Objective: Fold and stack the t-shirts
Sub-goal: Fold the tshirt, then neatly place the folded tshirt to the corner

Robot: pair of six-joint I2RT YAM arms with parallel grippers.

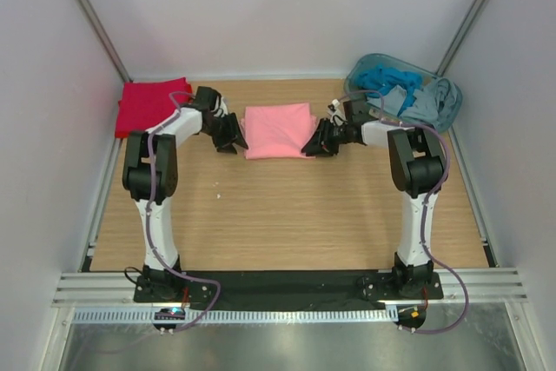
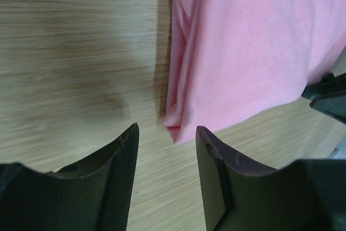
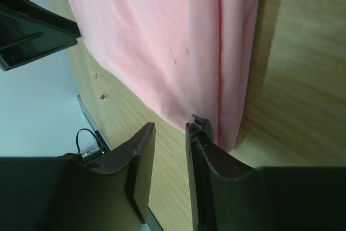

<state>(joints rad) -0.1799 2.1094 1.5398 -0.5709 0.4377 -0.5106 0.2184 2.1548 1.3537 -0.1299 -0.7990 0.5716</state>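
Note:
The salmon-pink t-shirt (image 1: 278,130) lies folded into a rectangle at the middle of the table. A red t-shirt (image 1: 149,106) lies folded at the back left. My left gripper (image 1: 233,138) sits low at the pink shirt's near-left corner. In the left wrist view it (image 2: 166,133) is open, and the corner of the pink cloth (image 2: 254,52) lies just ahead of the empty gap. My right gripper (image 1: 314,141) sits at the near-right corner. In its wrist view it (image 3: 170,131) stands narrowly open over bare wood, one fingertip (image 3: 197,128) against the pink hem (image 3: 162,36).
A blue basket (image 1: 382,65) at the back right holds blue and grey garments (image 1: 434,102) that spill over its rim. White walls enclose the table on three sides. A small white speck (image 1: 218,195) lies on the wood in front of the left arm.

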